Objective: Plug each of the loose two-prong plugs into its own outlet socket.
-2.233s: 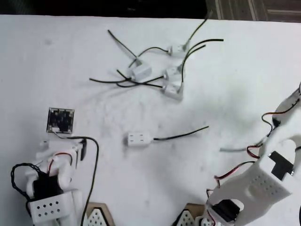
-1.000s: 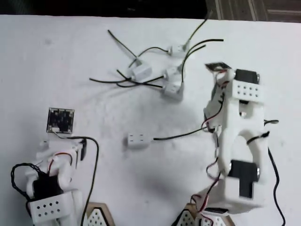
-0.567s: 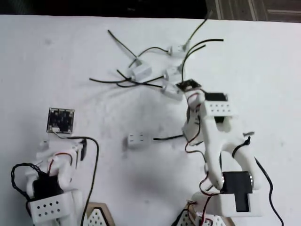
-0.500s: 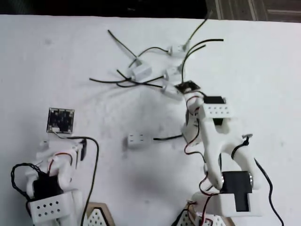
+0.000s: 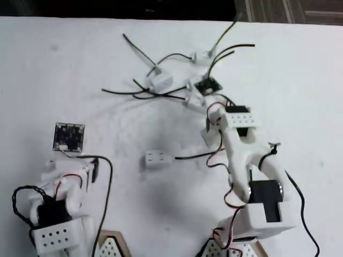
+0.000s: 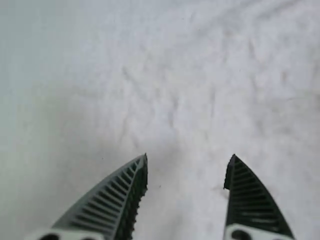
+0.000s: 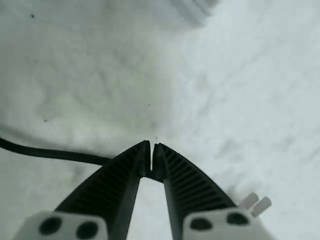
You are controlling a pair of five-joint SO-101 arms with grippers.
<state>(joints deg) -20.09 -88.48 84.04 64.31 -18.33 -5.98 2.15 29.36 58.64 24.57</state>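
A white outlet socket (image 5: 158, 158) lies mid-table, its black cord (image 5: 195, 156) trailing right. Several white two-prong plugs on black cords lie tangled at the back, among them one (image 5: 161, 81) on the left and one (image 5: 202, 56) farther off. My right arm (image 5: 236, 134) stretches over the near edge of that cluster. In the right wrist view my right gripper (image 7: 151, 150) is shut on nothing just above the table, with a black cord (image 7: 50, 154) to one side and a plug's two prongs (image 7: 255, 202) beside one finger. My left gripper (image 6: 189, 162) is open over bare table.
The left arm (image 5: 59, 198) rests folded at the near left corner, its black cable looping beside it. The table's dark far edge (image 5: 161, 13) runs just behind the plugs. Bare white surface spreads left of the socket and along the right side.
The right arm swung in from the right edge to the plug cluster and in the last half second pushed farther toward the back. The left arm stayed still.
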